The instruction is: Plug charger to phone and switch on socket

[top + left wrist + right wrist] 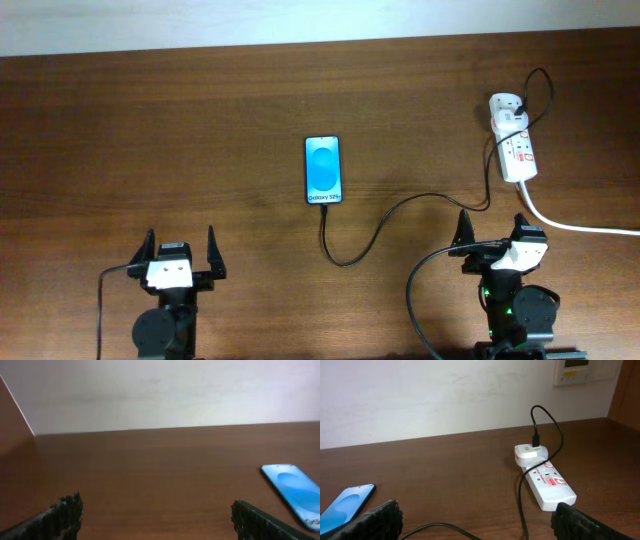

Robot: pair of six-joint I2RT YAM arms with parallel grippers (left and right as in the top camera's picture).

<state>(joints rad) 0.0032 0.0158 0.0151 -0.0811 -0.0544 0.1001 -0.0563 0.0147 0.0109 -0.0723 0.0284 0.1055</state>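
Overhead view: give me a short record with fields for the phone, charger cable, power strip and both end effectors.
phone: slim smartphone with bright blue screen, flat on the brown wooden table, near its middle
socket: white elongated power strip, far right side
charger: thin black cable, curls from the strip to the phone's near edge; plugged in or not, cannot tell
left end effector: open, empty
right end effector: open, empty, close to the cable

1. Phone [322,170]: lies flat, blue screen lit and facing up, mid-surface [150,120], text band toward the near edge.
2. Socket [515,142]: white strip near the far right corner.
3. Charger [400,208]: thin black cable curving from socket to the phone's near end.
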